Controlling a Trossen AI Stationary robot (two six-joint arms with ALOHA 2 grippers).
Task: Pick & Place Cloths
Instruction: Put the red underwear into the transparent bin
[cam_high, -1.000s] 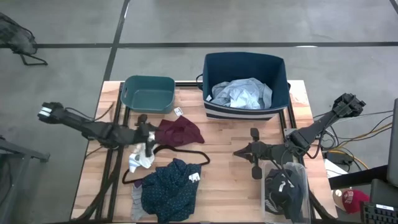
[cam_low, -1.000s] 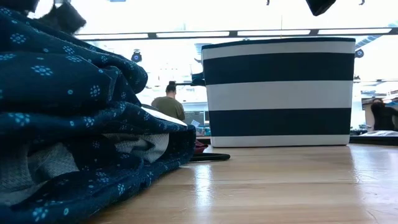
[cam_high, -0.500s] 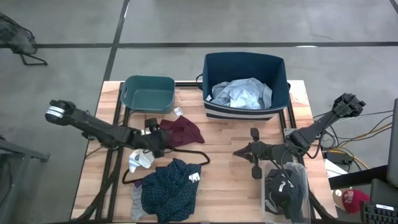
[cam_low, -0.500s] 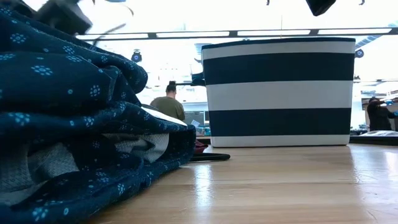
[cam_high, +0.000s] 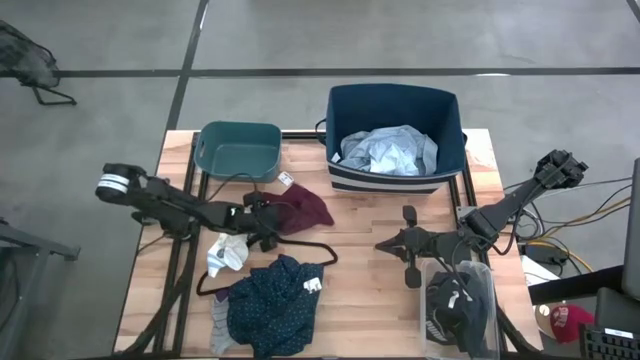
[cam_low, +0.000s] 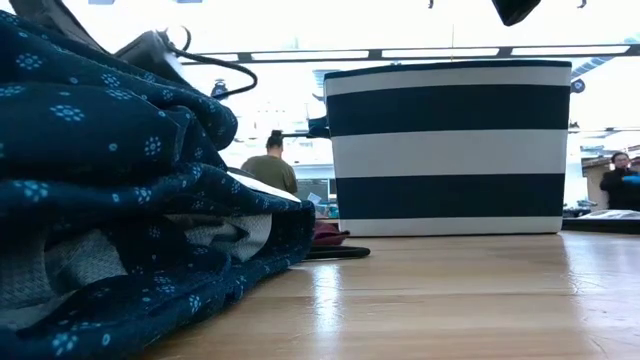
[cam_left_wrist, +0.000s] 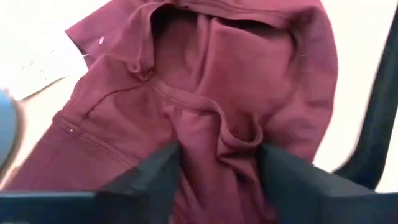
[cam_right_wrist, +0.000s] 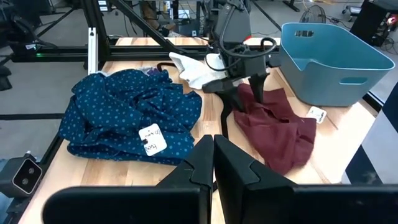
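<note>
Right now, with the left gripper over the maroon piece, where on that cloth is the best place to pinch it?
Probably the raised fold running down the middle of the maroon piece, taken from straight above. The left gripper hangs open with one finger either side of that ridge; the rest of the cloth lies flatter on the table.

The counter (cam_high: 365, 225) was a light wood butcher-block slab. Up at its far edge sat a teal tub (cam_high: 239, 150) and, beside it, a navy striped basket (cam_high: 394, 175). A maroon piece (cam_high: 300, 208) lay near the middle, with a white cloth (cam_high: 227, 253) and a thin black hanger (cam_high: 290, 246) just in front of it. The navy patterned top (cam_high: 270, 305) was heaped at the near edge, and a clear bin (cam_high: 462, 312) sat at the near right corner.
</note>
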